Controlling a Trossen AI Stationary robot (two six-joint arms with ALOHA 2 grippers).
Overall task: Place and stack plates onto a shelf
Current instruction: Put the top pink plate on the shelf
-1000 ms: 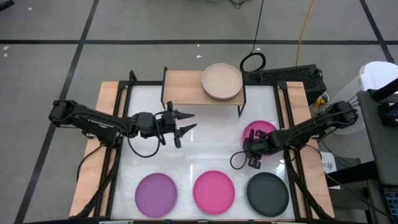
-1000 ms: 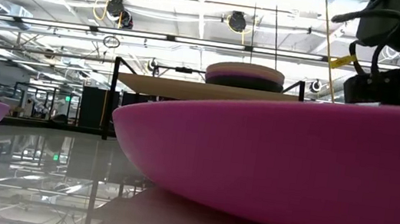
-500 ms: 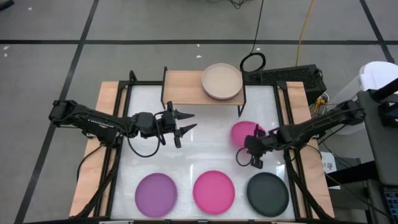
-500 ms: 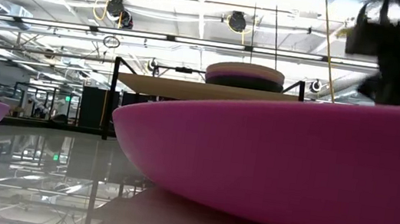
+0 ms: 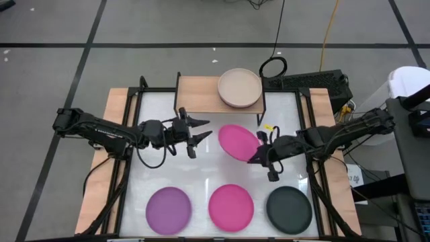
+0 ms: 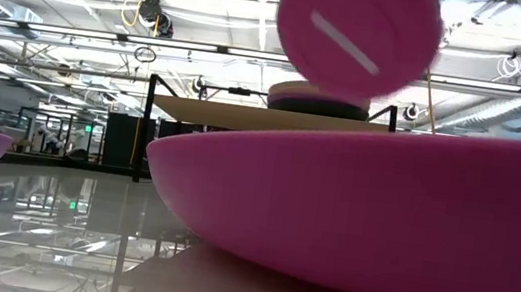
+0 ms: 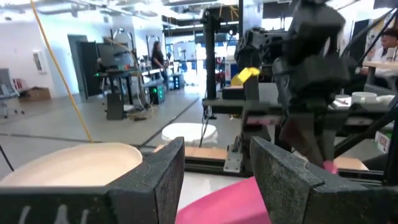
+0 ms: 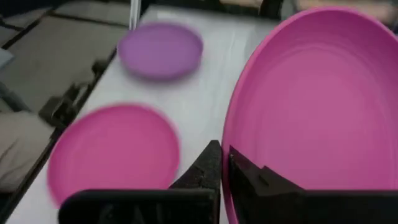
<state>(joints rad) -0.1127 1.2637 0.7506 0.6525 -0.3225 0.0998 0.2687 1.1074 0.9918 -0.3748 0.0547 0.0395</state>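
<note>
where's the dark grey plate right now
In the high view the dark grey plate lies at the table's near right corner, beside the magenta plate.

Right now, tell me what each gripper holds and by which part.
The right gripper grips the magenta pink plate by its rim. The left gripper holds nothing.

On your white-topped table [image 5: 215, 168], you have the shelf [image 5: 198, 94] standing at the far edge, and along the near edge a row of three plates: the purple plate [image 5: 168, 210], the magenta plate [image 5: 231, 206] and the dark grey plate [image 5: 289, 209].
</note>
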